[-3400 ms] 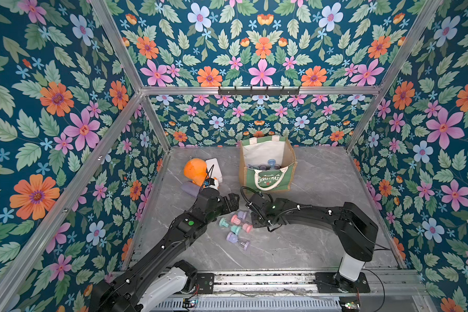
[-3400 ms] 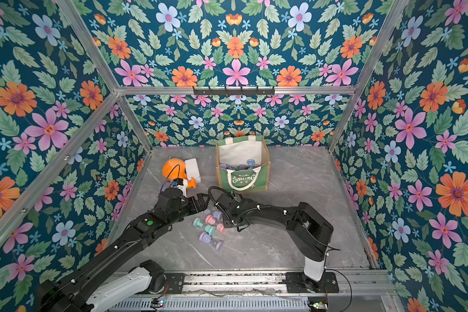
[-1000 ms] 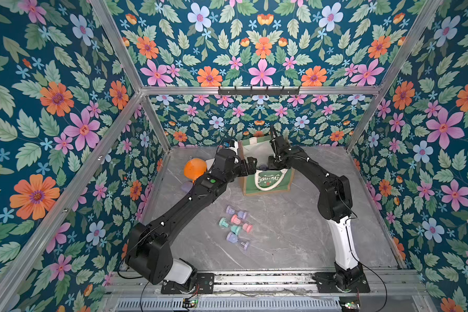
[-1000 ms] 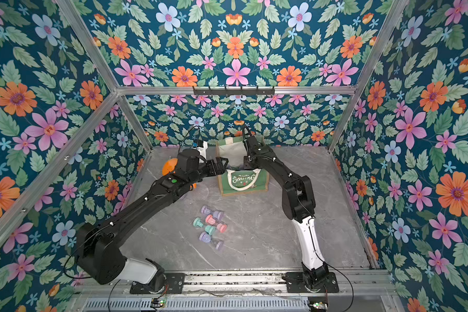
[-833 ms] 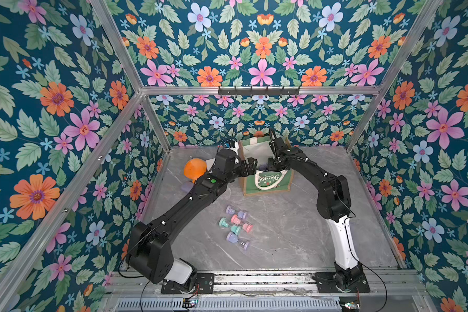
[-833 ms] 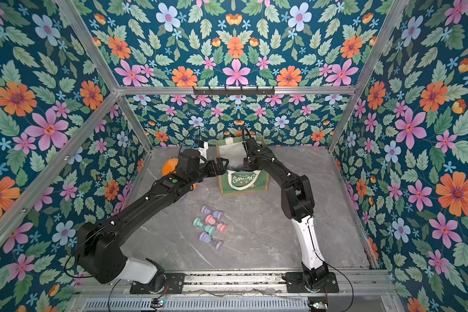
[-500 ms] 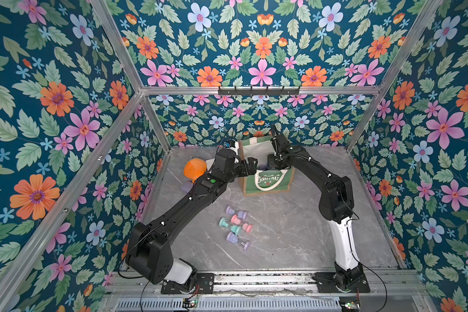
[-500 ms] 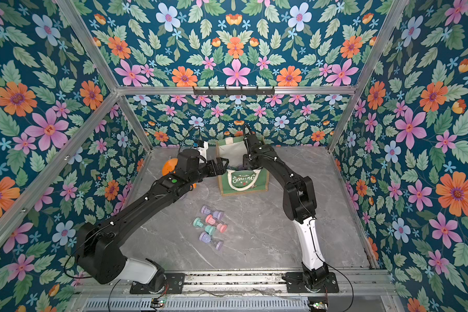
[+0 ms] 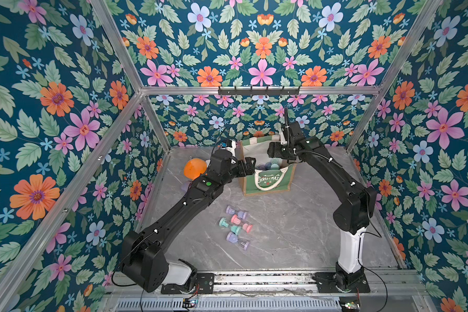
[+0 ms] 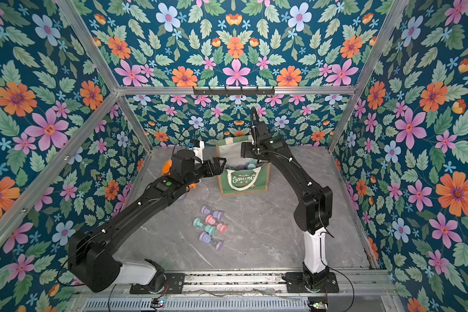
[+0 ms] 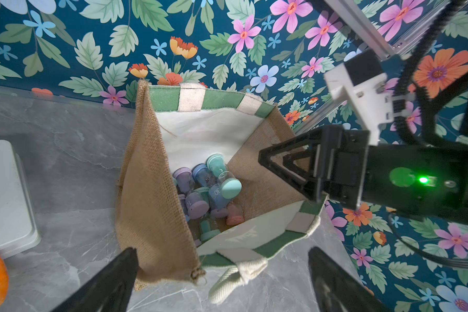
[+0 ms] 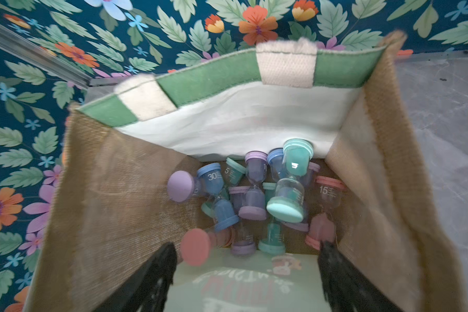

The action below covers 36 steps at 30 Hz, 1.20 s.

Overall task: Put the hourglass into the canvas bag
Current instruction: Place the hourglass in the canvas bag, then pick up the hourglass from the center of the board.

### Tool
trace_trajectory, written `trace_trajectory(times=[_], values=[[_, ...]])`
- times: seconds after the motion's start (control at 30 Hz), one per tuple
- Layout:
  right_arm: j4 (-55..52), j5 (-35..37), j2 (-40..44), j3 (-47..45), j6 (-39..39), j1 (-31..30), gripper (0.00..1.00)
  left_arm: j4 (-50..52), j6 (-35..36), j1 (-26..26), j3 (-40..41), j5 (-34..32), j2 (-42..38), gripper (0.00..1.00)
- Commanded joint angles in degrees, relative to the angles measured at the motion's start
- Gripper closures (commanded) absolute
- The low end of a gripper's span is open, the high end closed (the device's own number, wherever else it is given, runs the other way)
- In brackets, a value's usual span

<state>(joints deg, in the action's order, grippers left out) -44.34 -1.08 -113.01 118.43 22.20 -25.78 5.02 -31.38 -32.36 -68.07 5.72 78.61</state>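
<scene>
Hourglass [image 12: 289, 189]: teal, inside canvas bag [image 12: 214, 73], directly below your right pincer [image 12: 246, 247]; long axis leaning away from it.
Left pincer [image 11: 222, 256]: open, empty, at the bag's edge.
Right pincer: open, empty.
Loose hourglasses [image 9: 235, 224]: closer to the arm bases than both pincers; left looks nearer.

right gripper [image 12: 247, 248], shut over the canvas bag [image 12: 214, 75] a second ago, now has its jaws spread; the teal hourglass [image 12: 291, 189] lies free inside. before that, both arms were low by the loose hourglasses [image 9: 235, 224].
</scene>
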Motion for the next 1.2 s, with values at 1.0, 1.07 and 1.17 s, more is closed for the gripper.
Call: trace_trajectory(times=[1.0, 1.07, 1.17], values=[[10.54, 9.26, 13.10, -33.90, 2.42, -29.85, 0.16, 19.24, -5.39, 0.19, 21.95, -13.97, -28.97, 0.00], [11.86, 9.09, 11.08, -34.73, 2.51, -29.94, 0.17, 19.36, -5.93, 0.20, 22.92, -14.31, -29.42, 0.00], [13.63, 8.54, 7.92, -35.58, 1.77, -29.94, 0.18, 19.70, -7.10, 0.19, 23.96, -14.85, -30.06, 0.00]])
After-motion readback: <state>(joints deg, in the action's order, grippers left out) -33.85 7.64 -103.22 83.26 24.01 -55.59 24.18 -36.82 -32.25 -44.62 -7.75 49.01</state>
